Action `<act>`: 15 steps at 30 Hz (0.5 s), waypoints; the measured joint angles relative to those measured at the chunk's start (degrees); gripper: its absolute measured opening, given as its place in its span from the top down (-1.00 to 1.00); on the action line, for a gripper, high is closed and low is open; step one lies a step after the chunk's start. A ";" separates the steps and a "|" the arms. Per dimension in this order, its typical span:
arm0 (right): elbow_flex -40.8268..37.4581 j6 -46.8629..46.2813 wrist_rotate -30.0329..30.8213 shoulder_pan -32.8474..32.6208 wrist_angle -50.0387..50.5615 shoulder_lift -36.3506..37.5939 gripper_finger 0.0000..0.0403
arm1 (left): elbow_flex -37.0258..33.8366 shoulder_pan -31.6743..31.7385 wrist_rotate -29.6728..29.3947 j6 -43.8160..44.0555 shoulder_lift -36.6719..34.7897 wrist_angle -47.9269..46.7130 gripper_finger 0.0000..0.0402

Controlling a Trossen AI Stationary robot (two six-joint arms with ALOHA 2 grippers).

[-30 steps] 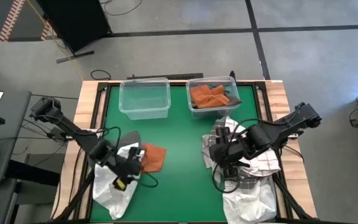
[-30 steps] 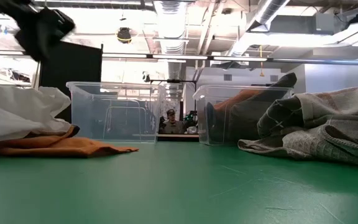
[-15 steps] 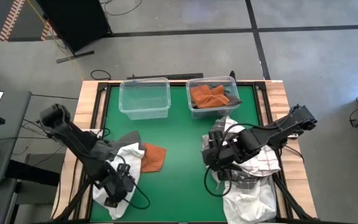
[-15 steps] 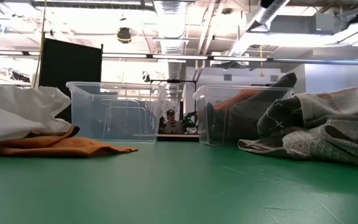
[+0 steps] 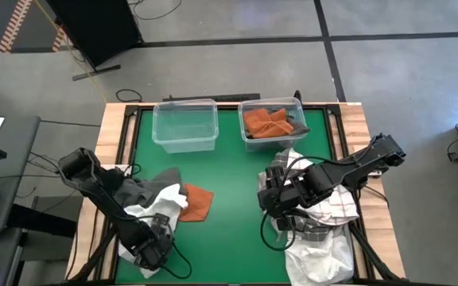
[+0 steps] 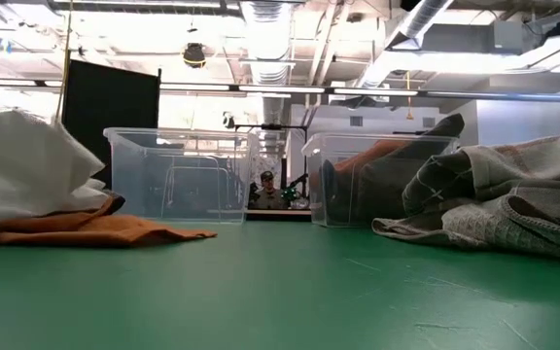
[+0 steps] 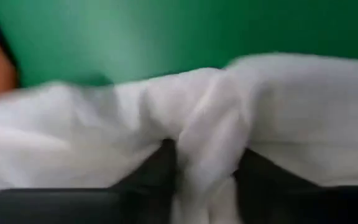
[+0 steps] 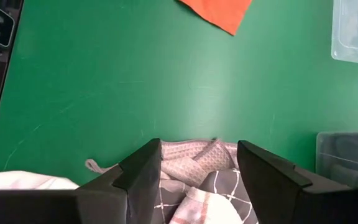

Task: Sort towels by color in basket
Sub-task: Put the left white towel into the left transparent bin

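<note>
A white towel (image 5: 159, 208) lies bunched at the table's left-near part, over a dark grey towel (image 5: 137, 191) and beside an orange towel (image 5: 199, 202). My left gripper (image 5: 151, 250) is at the towel's near end, closing on it. At the right lies a pile of checked towels (image 5: 336, 205) and light grey towels, with a white towel (image 5: 320, 254) at its near end. My right gripper (image 5: 277, 202) hangs open over the pile's left edge (image 8: 191, 167). The far right basket (image 5: 270, 145) holds orange and dark grey towels. My left gripper is closing on a raised fold of the white towel (image 7: 201, 134) between its two fingers (image 7: 160, 171), as the left wrist view shows. How many layers it has, I cannot tell. The rest of the white towel (image 6: 17, 165) stands heaped on the table.
An empty clear basket (image 5: 185, 143) stands at the far edge, left of the filled one. The green mat between the two piles (image 5: 233, 214) is bare. Wooden rails border the table left and right. A person shows far off behind the baskets (image 6: 266, 185).
My left gripper has moved toward the table's near edge, along the white towel and down onto its near end. The white towel has bunched up and its heap stands higher in the low view. My right gripper has shifted slightly left over its pile.
</note>
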State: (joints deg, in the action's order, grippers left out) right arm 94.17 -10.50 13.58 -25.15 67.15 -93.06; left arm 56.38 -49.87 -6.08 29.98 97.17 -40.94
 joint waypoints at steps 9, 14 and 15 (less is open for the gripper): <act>0.00 -0.02 0.00 -0.44 -0.01 0.00 -0.19 | 10.17 3.68 -7.79 -8.41 -4.14 -10.75 0.97; 0.00 -0.22 -0.02 -2.06 0.37 0.00 -0.19 | 19.93 4.54 -21.69 -13.18 -9.11 -20.85 0.98; 0.02 -0.22 -0.02 -2.38 0.33 0.00 -0.19 | 21.82 4.66 -24.78 -14.30 -10.09 -22.90 0.98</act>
State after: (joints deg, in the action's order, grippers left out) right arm 94.19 -10.72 13.56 -27.53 67.48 -93.06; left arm 78.20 -45.21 -30.86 15.68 87.08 -63.84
